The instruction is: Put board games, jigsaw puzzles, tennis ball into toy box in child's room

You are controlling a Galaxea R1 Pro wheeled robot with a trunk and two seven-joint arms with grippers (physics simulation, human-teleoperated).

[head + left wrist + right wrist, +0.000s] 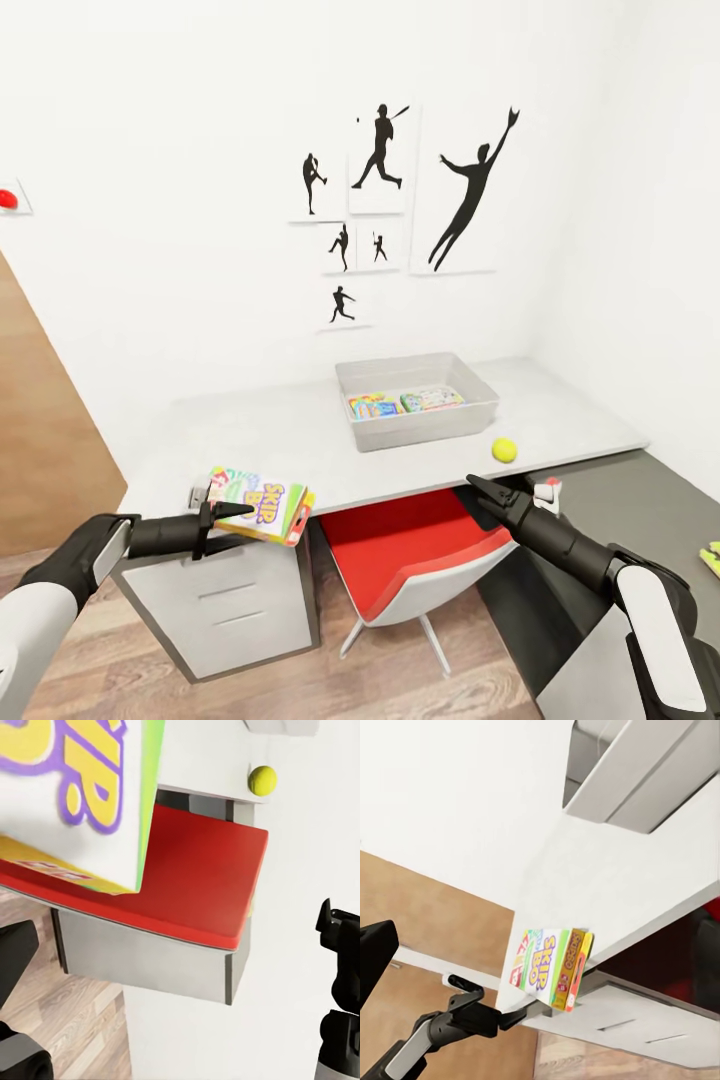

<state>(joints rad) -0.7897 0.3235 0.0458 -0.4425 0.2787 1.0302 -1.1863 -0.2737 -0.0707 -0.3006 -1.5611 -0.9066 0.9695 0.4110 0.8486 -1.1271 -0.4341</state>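
At the left, the SKIP BO box point(262, 505) rests on the table at its front edge, the left gripper point(232, 513) open beside it. Further right, the toy box point(416, 400) is seen holding two colourful toys, with the tennis ball point(504, 449) just beside it. At the right, the right gripper point(480, 489) is held empty below the table edge, its jaws slightly open.

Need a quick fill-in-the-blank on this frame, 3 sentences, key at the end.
1. The left tool is open beside the ____ box.
2. The tennis ball lies on the table, outside the ____.
3. The chair tucked under the table has a ____ seat.

Missing words: SKIP BO; toy box; red
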